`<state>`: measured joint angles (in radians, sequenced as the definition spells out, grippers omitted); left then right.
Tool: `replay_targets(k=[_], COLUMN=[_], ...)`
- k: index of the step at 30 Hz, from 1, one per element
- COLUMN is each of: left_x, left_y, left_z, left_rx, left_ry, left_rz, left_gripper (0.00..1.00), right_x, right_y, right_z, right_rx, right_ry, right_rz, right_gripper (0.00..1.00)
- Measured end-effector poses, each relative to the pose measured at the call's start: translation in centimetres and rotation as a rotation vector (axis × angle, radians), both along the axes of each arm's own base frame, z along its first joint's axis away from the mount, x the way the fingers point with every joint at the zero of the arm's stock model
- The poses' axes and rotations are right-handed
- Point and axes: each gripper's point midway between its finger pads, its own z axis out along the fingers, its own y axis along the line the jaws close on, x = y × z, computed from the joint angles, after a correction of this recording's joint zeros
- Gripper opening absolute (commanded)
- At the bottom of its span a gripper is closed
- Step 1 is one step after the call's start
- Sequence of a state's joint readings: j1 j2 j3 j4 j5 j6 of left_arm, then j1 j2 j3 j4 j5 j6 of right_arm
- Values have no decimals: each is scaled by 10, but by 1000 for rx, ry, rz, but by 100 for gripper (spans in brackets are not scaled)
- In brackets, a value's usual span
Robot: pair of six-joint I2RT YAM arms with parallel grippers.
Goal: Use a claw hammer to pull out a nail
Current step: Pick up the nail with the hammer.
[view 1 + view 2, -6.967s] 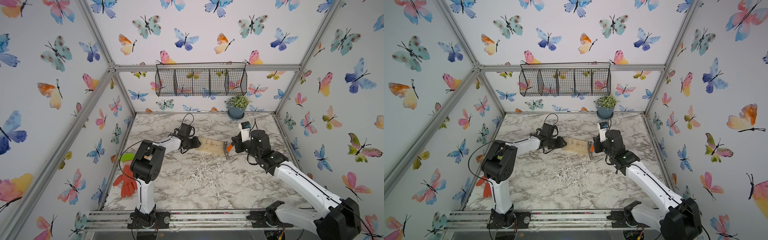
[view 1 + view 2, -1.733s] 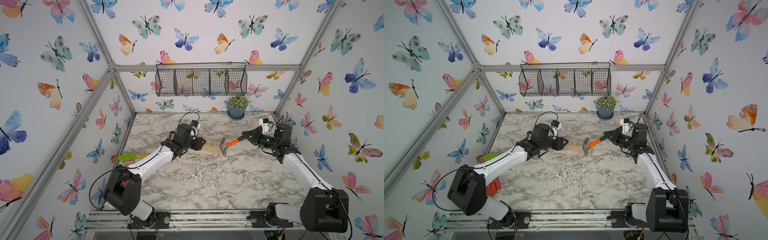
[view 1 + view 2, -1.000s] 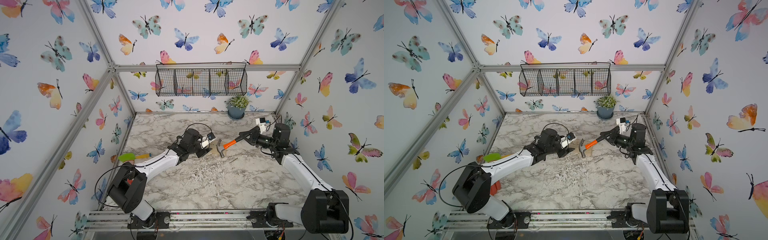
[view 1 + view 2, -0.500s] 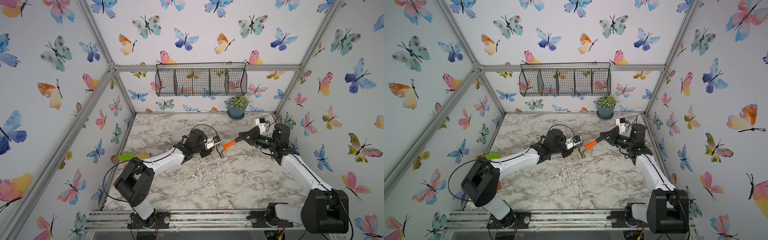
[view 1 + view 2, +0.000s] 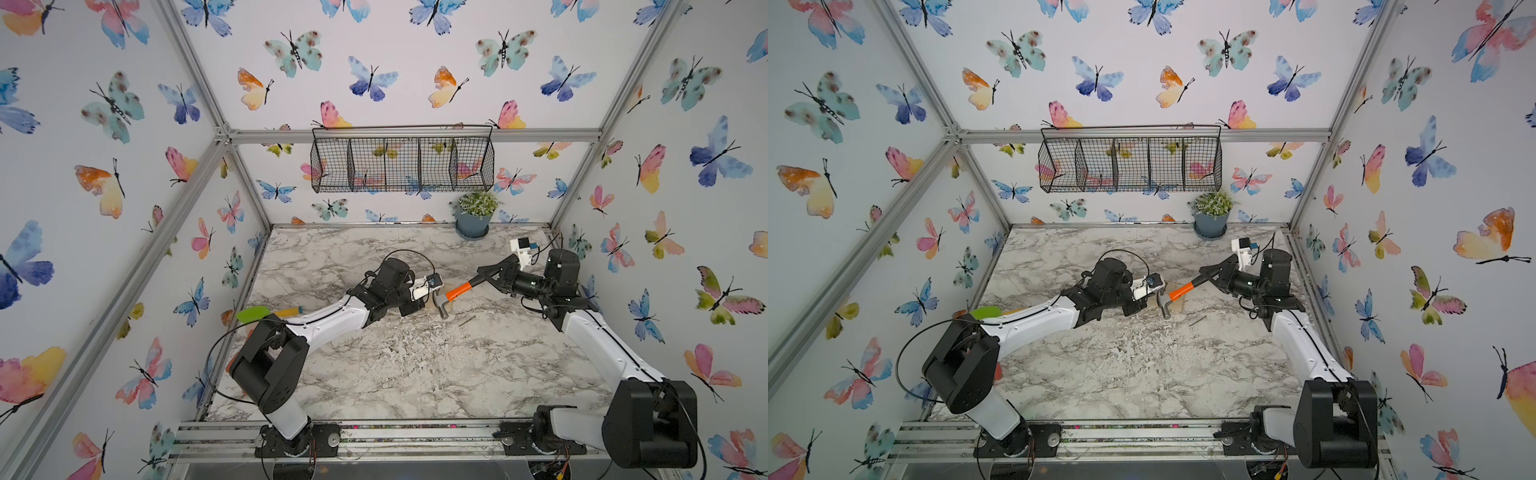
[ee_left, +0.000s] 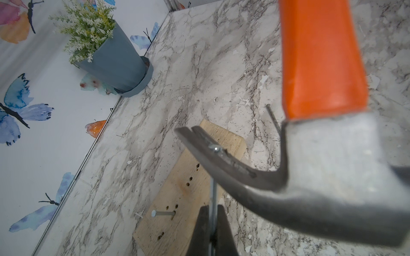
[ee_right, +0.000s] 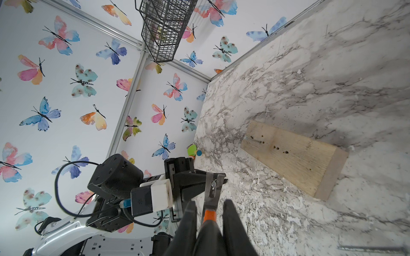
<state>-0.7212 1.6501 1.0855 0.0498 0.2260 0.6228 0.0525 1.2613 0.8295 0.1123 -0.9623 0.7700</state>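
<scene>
The left gripper (image 5: 432, 296) has come across in the last second, from a spot left of the hammer's head with fingers apart right up to the head itself, and those fingers are now pinched together on the shaft of a nail (image 6: 213, 195). The right arm has barely shifted. The claw hammer (image 5: 456, 293) hangs above the marble table (image 5: 395, 374), in the middle of its far half, over the right end of the wood block (image 6: 184, 195). In both top views it slants from the head, low on the left, up to the right gripper (image 5: 484, 276), which is clamped on the black handle. In the left wrist view the hammer fills the frame: a broad orange neck, a matt silver steel head and a dark, curved, forked claw. The nail's small bright head is seated in the slot of that claw. Its shaft runs straight from there in between the left gripper's fingers (image 6: 200, 221), and its tip is hidden behind them. In the right wrist view there is a black finger on each side of the handle, just behind the orange neck, with the claw reaching out to the left gripper beyond. A second nail (image 6: 163, 213) stands out of the block near its left end, among a scatter of empty holes. A loose nail (image 5: 466, 320) lies flat on the table, just right of the hammer's head and a little nearer. The potted plant (image 5: 476, 214) sits at the far edge.
</scene>
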Motion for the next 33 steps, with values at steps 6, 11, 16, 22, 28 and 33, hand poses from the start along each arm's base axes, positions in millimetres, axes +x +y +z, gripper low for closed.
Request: replay_targets(k=[6,11,16,22,28,33], left_x=[5,5,7,15,24,35], left_y=[-1,4,4,-2,-10,-6], left_z=[10,11,14,27,26,26], left_rx=[1,13,15,14,16,-6], left_ry=[-100,-167,-196,-224,-218,-174], left_rz=[-22,-31,-39,-46,-51,-5], left_gripper=[0,0,0,0,0,0], right_x=[-6,-9,-10,-16,-20,-23], right_y=[4,6,8,14,16,14], right_z=[6,9,9,10,10,17], right_rx=[11,30,37,46,45,29], right_ry=[-21,-24,-27,-27,-27,-61], right_rz=[37,55,65,98,114,96], right_gripper=[3,3,3,3,3,3])
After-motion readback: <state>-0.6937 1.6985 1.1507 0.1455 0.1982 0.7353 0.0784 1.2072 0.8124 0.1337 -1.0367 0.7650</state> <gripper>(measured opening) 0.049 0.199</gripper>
